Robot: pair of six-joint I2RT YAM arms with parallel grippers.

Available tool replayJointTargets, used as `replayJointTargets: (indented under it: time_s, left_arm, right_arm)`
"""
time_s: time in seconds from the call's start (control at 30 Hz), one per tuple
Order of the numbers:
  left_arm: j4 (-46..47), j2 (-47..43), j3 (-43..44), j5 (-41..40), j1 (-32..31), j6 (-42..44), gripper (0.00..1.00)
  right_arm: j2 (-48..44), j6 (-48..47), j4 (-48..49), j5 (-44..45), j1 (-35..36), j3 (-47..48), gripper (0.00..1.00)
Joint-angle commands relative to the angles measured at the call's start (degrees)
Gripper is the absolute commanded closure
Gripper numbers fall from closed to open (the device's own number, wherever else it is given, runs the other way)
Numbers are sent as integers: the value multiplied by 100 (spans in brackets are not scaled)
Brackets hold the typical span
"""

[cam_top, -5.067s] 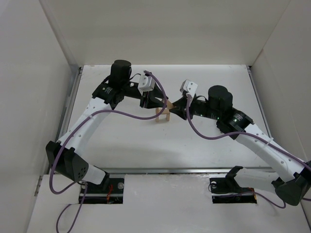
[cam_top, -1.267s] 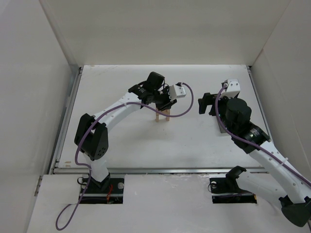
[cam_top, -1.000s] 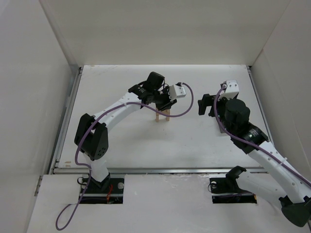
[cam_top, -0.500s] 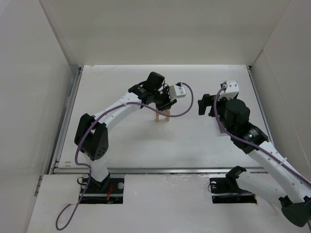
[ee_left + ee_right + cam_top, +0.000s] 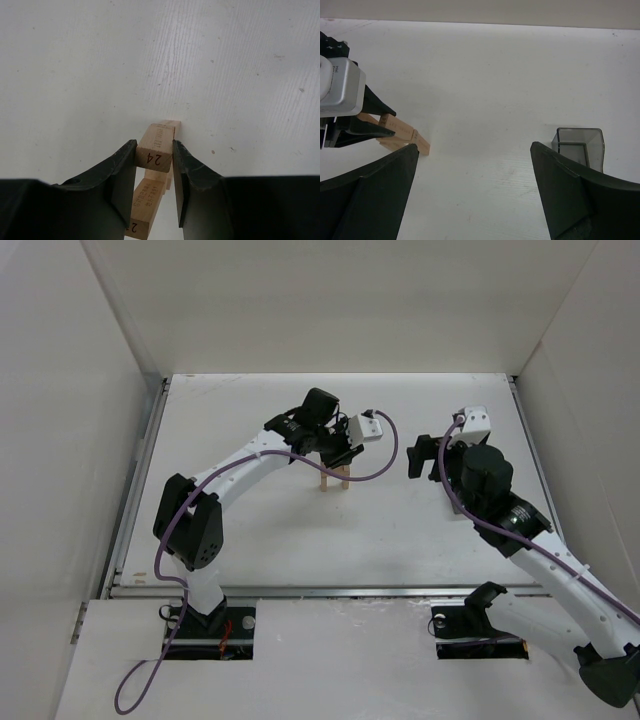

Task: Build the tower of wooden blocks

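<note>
The wood block tower [image 5: 335,478] stands mid-table as a small stack of light tan planks. My left gripper [image 5: 338,458] is over it, shut on the top plank [image 5: 156,145], which is stamped 24. Its two fingers press that plank's sides. Below it a second plank [image 5: 145,210] runs toward the camera. The right wrist view shows the tower's planks [image 5: 400,135] under the left gripper [image 5: 350,125]. My right gripper [image 5: 418,455] hangs to the right of the tower, apart from it. It is open [image 5: 473,146], with only bare table between its fingers.
A small grey translucent bin [image 5: 577,142] stands on the table near the right gripper's right finger. White walls [image 5: 110,360] enclose the table on the left, back and right. The purple cable [image 5: 395,455] of the left arm loops between the two grippers.
Nothing has visibly moved over the last second. Since five seconds ago the right gripper has drawn back to the right of the tower and the left arm has taken a new pose over it.
</note>
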Motion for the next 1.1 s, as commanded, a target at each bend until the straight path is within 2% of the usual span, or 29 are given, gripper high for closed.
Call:
replayJointTargets:
  time_s: [0.0,0.73,1.07]
  left_arm:
    - [-2,0,-28,19,-15,-27,92]
    - [-55,0,-28,27,-15,-27,84]
    - [-2,53,-28,-25,-15,-27,75]
  right_arm:
    - [-96,-45,270,17,-27,20,1]
    - [-96,-45,270,17,-27,20,1]
    - [-96,-45,270,17,-27,20,1]
